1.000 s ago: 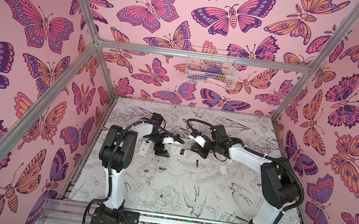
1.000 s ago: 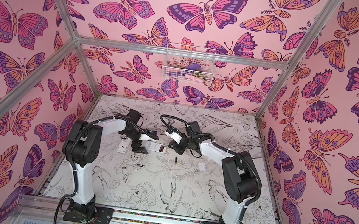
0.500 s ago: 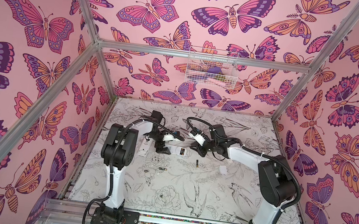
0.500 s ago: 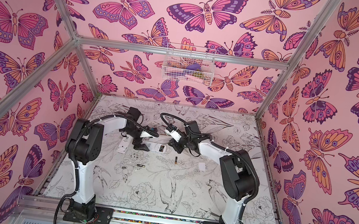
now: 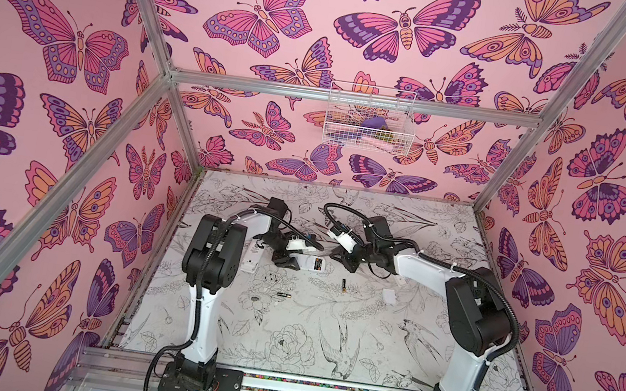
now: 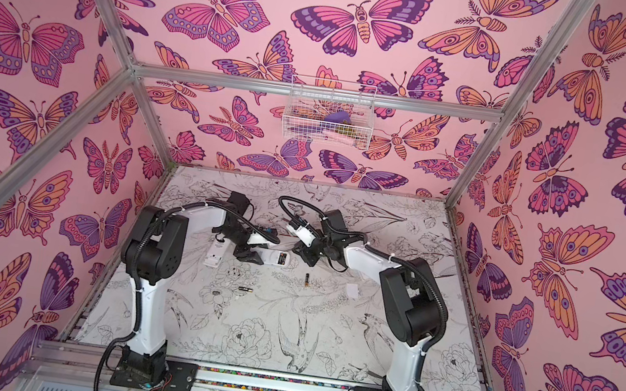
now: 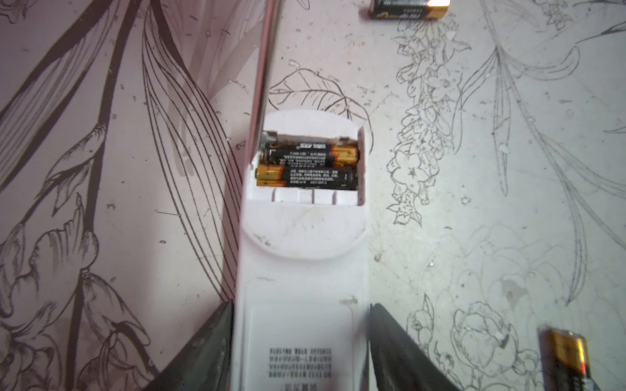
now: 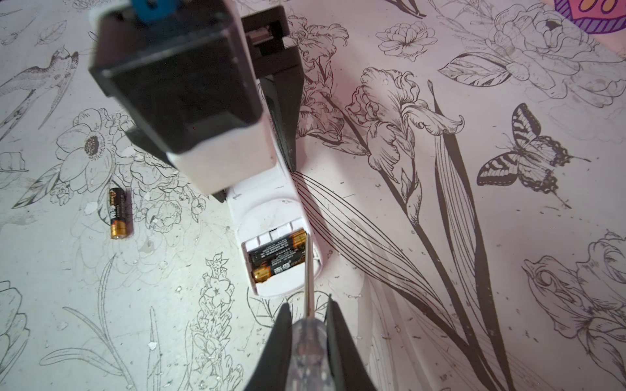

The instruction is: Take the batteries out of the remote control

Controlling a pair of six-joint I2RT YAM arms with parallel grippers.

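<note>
Two batteries (image 7: 306,167) sit side by side in the open bay of the remote control (image 7: 301,277). They lie crosswise to its length, gold ends facing opposite ways. The left gripper (image 7: 301,306) clamps the remote's long sides. The right gripper (image 8: 308,338) pinches a clear-handled tool (image 8: 309,270), tip at the bay's edge. A loose battery (image 5: 343,286) and a second loose battery (image 5: 283,295) lie nearby on the table (image 5: 324,333).

2 black gold-ended batteries (image 7: 306,167) sit in the white remote (image 7: 301,287), bay open; 2 loose batteries (image 5: 343,286) nearby
</note>
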